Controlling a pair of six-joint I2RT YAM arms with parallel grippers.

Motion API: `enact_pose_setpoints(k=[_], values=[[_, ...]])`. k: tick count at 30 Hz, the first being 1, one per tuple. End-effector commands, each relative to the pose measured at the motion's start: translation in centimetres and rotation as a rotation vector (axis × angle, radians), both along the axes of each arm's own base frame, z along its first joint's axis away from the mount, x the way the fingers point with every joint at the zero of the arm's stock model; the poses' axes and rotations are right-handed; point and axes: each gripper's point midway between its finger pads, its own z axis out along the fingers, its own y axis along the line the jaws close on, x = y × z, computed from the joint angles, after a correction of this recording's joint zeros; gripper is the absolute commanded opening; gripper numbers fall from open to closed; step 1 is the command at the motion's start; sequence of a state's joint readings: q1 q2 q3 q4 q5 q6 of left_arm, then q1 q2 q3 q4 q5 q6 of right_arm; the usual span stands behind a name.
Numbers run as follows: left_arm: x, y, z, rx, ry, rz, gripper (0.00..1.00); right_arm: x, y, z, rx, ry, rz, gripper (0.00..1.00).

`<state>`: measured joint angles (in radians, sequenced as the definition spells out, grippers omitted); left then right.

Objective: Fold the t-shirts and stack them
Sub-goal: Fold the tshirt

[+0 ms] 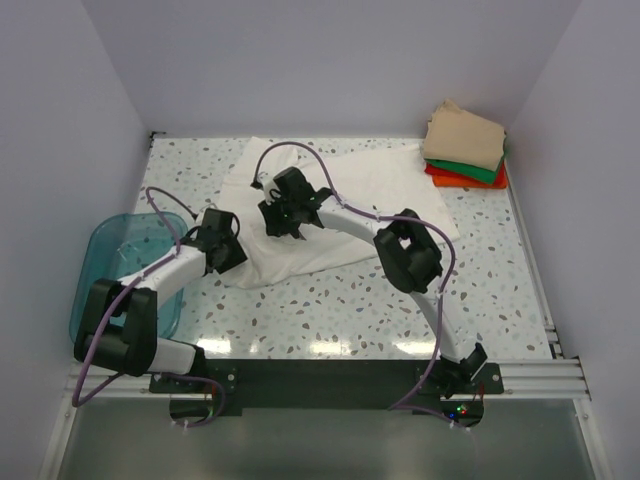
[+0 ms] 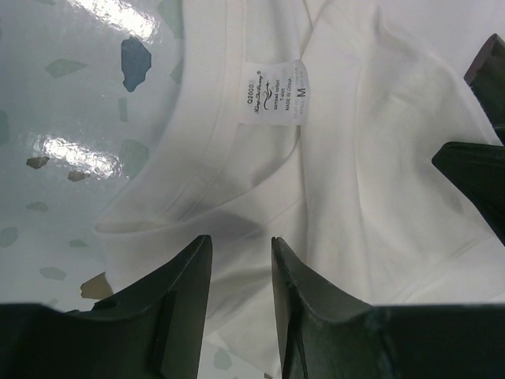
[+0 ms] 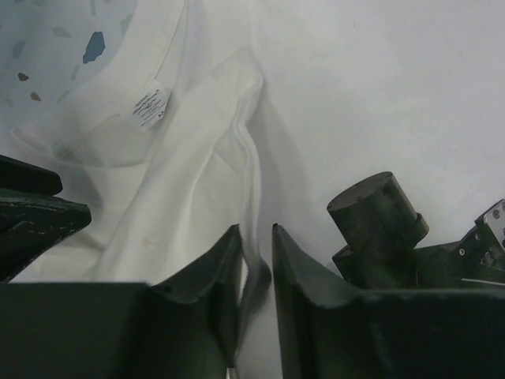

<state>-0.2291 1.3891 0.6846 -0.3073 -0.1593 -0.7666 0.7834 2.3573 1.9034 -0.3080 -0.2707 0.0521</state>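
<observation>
A large white t-shirt (image 1: 350, 195) lies rumpled across the middle and back of the table. Its collar and size label (image 2: 274, 91) face up. My left gripper (image 1: 226, 243) is at the shirt's near-left edge. In the left wrist view (image 2: 241, 241) its jaws stand a little apart, with smooth white cloth (image 2: 355, 158) showing in the gap. My right gripper (image 1: 284, 207) is over the shirt's middle. In the right wrist view (image 3: 256, 229) it is closing on a raised fold of the white cloth (image 3: 197, 158). Folded tan (image 1: 465, 138), green (image 1: 470, 170) and orange-red (image 1: 450, 180) tees are stacked at the back right.
A translucent teal bin (image 1: 112, 262) stands at the left table edge, close beside my left arm. White walls enclose the table on three sides. Bare speckled tabletop (image 1: 360, 305) lies between the shirt and the arm bases. The two grippers are close together.
</observation>
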Motion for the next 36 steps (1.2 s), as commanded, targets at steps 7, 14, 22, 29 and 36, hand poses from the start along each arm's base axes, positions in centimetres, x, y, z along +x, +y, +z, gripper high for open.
enact_pose_setpoints(k=[7, 14, 22, 29, 36], values=[[0.7, 0.2, -0.1, 0.003, -0.024, 0.002, 0.35, 1.9, -0.3, 6.6, 0.091, -0.145, -0.086, 0.08], [0.3, 0.4, -0.5, 0.011, -0.007, 0.007, 0.16, 2.5, -3.1, 8.0, 0.116, -0.172, -0.199, 0.03], [0.4, 0.4, -0.4, 0.011, -0.013, 0.005, 0.02, 3.5, -6.5, 6.6, 0.09, -0.144, -0.302, 0.01], [0.5, 0.3, -0.1, 0.008, -0.017, -0.002, 0.0, 3.0, -8.6, 5.1, 0.059, -0.102, -0.326, 0.01], [0.3, 0.1, 1.0, -0.008, -0.042, -0.011, 0.0, -0.1, -8.7, 4.5, 0.079, -0.044, -0.21, 0.03]])
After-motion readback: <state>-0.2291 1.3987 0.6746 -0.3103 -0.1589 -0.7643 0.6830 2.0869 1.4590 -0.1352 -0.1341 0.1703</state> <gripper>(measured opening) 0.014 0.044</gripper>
